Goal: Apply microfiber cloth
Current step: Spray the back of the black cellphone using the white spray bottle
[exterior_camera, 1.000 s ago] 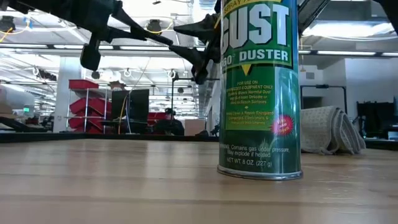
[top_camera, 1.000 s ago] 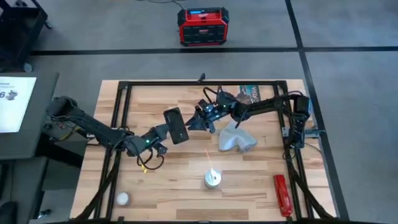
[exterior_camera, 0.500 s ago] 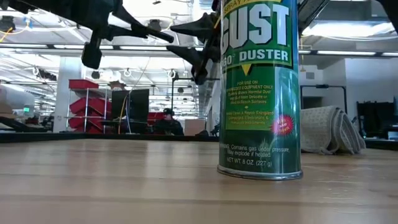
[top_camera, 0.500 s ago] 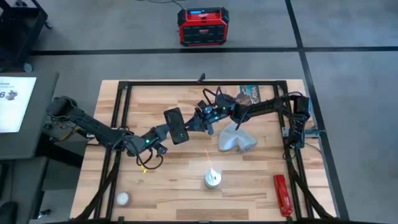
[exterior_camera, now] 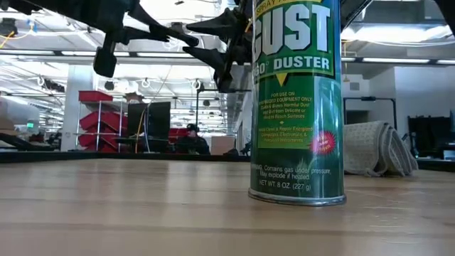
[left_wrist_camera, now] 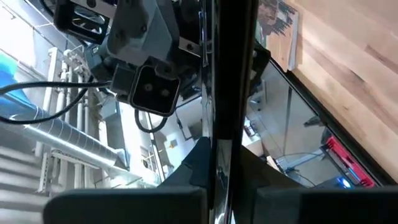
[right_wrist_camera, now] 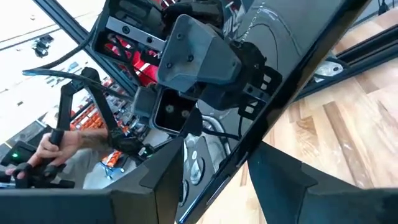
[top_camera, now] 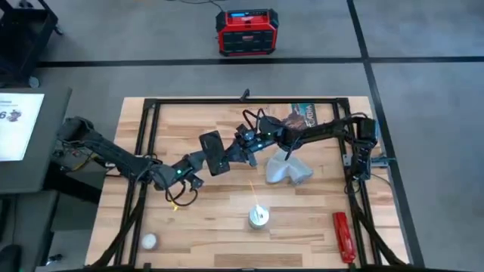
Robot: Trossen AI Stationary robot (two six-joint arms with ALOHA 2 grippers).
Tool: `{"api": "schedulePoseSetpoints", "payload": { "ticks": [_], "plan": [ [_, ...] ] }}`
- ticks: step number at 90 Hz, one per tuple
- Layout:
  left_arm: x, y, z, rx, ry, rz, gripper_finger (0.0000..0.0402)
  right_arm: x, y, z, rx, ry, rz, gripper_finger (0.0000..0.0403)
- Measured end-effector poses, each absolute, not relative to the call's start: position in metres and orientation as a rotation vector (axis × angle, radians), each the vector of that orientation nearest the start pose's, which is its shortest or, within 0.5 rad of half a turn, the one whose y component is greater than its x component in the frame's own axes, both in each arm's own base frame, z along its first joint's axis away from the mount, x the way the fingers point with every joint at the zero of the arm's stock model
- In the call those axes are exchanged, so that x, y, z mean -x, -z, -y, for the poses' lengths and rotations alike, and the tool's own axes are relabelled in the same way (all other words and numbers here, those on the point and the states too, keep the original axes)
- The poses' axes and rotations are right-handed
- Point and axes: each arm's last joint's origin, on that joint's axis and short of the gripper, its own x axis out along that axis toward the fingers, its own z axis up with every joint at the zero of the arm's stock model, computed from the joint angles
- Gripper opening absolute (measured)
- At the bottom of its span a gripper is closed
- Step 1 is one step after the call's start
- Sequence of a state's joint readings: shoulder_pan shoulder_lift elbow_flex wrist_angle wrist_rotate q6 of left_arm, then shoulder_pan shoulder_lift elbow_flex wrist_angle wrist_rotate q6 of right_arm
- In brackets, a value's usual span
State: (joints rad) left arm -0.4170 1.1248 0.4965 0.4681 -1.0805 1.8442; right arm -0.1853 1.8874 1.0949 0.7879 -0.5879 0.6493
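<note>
On the slatted wooden table (top_camera: 189, 227), the right gripper (top_camera: 240, 149) is open at the edge of the black phone (top_camera: 214, 153), which the left gripper (top_camera: 198, 161) clamps. The microfiber cloth (top_camera: 287, 169) lies crumpled just behind it, nearer the right arm.

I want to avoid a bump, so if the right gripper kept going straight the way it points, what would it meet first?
Probably the black phone held up by the left gripper. The right gripper already points at its edge from close by, seemingly with fingers at its edges; exact depth is unclear.
</note>
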Motion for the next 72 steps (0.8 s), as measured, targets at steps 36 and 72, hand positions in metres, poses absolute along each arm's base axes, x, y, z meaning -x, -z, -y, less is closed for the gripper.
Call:
{"api": "schedulePoseSetpoints", "payload": {
  "ticks": [36,72],
  "plan": [
    [-0.210,-0.228,0.065,-1.934,-0.335,-0.762,0.0003,-0.420,-0.201,0.060,-0.695,-0.377,-0.159,0.0028],
    [-0.211,-0.230,0.064,-1.885,-0.355,-0.732,0.0003,-0.445,-0.190,0.059,-0.724,-0.542,-0.040,0.0036]
  ]
}}
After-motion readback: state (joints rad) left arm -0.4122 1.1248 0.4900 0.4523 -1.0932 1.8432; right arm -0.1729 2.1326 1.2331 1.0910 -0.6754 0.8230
